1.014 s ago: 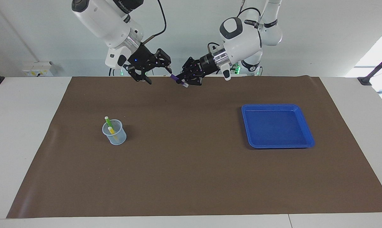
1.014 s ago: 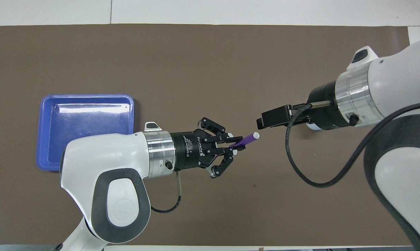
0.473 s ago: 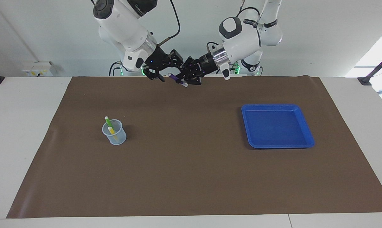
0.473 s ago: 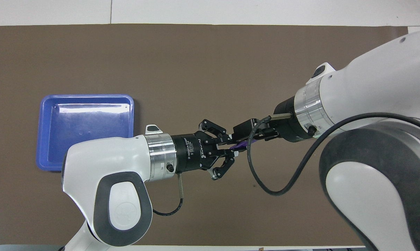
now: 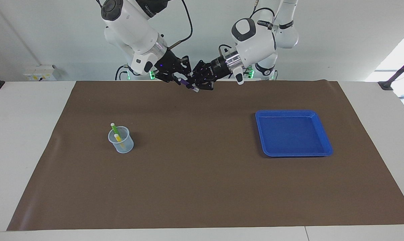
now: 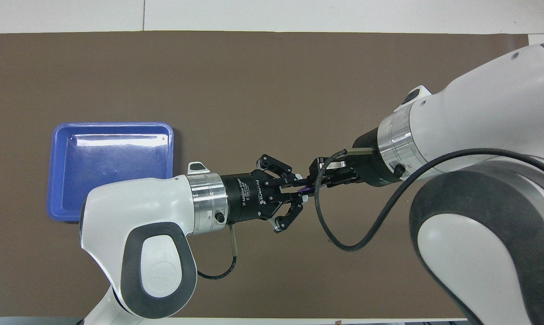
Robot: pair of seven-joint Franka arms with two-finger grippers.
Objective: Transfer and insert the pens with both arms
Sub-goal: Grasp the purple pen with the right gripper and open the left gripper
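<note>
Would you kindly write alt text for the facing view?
The left gripper and right gripper meet on a purple pen above the mat's robot edge. A cup holds two pens; a blue tray sits apart.

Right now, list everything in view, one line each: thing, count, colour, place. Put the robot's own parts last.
purple pen: one, purple with a pale end, held in the air between the two grippers.
green pen: one, green, standing in the cup.
yellow pen: one, yellow, standing in the cup.
cup: one, clear, on the mat toward the right arm's end.
tray: one, blue, on the mat toward the left arm's end.
mat: one, brown, spread on the table.
table: one, white.
left gripper: one, black, shut on the purple pen.
right gripper: one, black, at the purple pen's other end.
</note>
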